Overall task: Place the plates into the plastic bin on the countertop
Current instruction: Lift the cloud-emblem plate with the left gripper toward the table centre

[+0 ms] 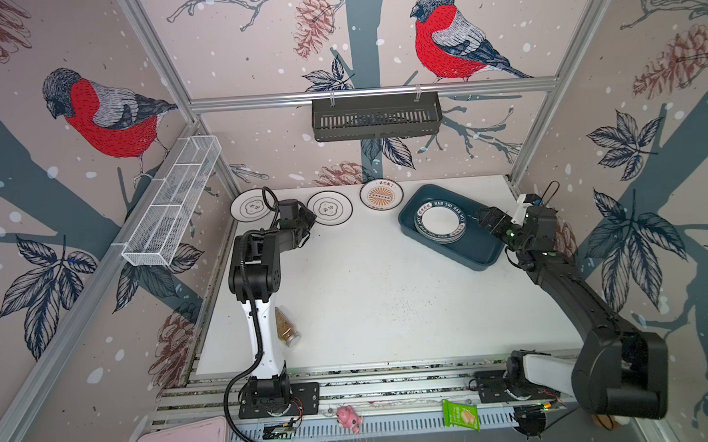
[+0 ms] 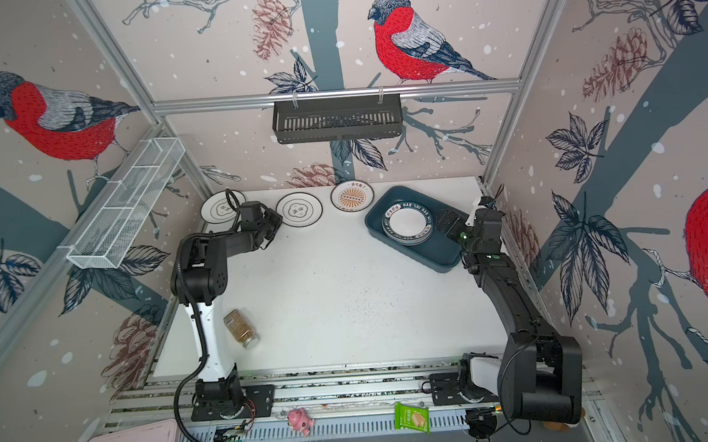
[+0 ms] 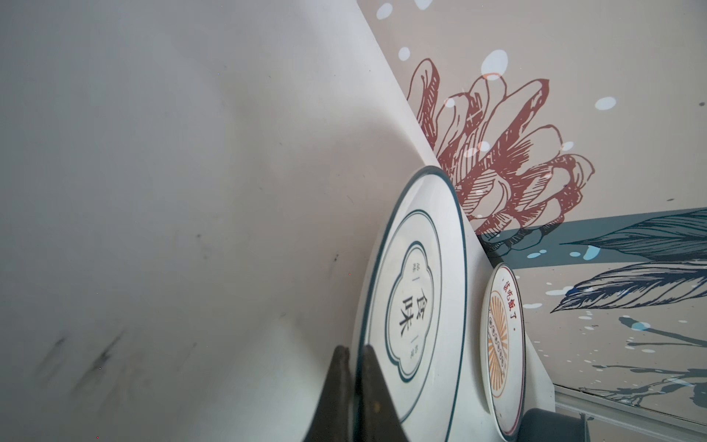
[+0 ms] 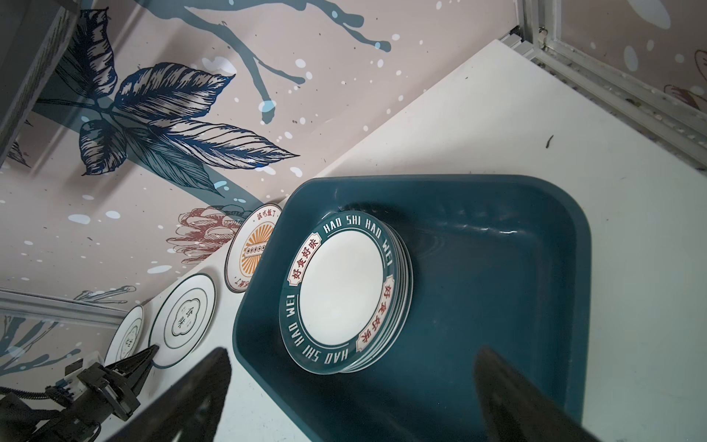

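Well, bird-print walls [image 1: 252, 61] enclose the white countertop [image 1: 368, 296] — faintly speckled, rail-edged.

Two cloud plates [image 1: 329, 208], one sunburst plate [image 1: 381, 194], one lettered stack [image 1: 442, 224], one bin [image 1: 476, 252]

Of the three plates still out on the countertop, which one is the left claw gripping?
The middle plate, with the cloud-outline centre: the left claw pinches its rim. The other cloud plate and the sunburst plate lie untouched.

the countertop [image 1: 369, 304] bears the plastic bin [image 1: 476, 244]; just beside the bin lies the sunburst plate [image 1: 381, 195], then the nearer cloud plate [image 1: 329, 207], then the far cloud plate [image 1: 251, 204]; a spice jar [image 1: 286, 327] lies well apart from the bin.
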Controlling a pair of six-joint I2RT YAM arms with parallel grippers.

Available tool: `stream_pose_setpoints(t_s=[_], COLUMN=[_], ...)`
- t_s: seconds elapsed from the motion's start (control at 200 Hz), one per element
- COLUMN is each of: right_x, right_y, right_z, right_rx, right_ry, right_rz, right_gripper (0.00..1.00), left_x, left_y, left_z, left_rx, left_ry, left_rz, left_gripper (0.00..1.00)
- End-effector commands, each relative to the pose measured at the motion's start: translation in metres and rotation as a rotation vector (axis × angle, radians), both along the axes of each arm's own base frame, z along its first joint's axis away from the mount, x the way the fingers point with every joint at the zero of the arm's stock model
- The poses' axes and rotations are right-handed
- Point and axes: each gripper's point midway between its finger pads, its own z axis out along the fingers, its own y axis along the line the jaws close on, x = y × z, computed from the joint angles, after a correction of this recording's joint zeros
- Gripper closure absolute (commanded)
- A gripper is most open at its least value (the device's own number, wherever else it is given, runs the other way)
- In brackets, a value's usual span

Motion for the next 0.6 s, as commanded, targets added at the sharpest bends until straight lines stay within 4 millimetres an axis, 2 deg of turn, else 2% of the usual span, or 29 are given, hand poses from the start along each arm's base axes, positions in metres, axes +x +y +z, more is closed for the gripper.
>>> stream_pose_setpoints(t_s=[0.0, 0.39, 0.47, 0.49, 0.595], right_x=[0.000, -0.014, -0.017, -0.017, -0.019], right_y=[0.004, 0.013, 0.015, 0.016, 0.020], right_z=[0.012, 0.019, 0.019, 0.019, 0.021], right_rx=[0.012, 0.032, 0.038, 0.040, 0.048], right_ry=[-0.048, -0.068, -0.070, -0.073, -0.083], right_rz=[0.014, 0.058, 0.066, 0.069, 0.085], right_gripper=[0.01, 0.01, 0.01, 0.01, 0.01], left_x=[-0.002, -0.056, -0.065, -0.072, -0.086], left_y=[0.001, -0.002, -0.002, -0.002, -0.004], left_z=[0.022, 0.047, 0.058, 0.053, 0.060], left_rx=[0.006, -0.021, -0.025, -0.025, -0.027], left_ry=[-0.069, -0.111, -0.133, -0.120, -0.133], left_rz=[-0.013, -0.019, -0.021, -0.021, -0.026], left_gripper=[1.00, 1.00, 1.00, 1.00, 1.00])
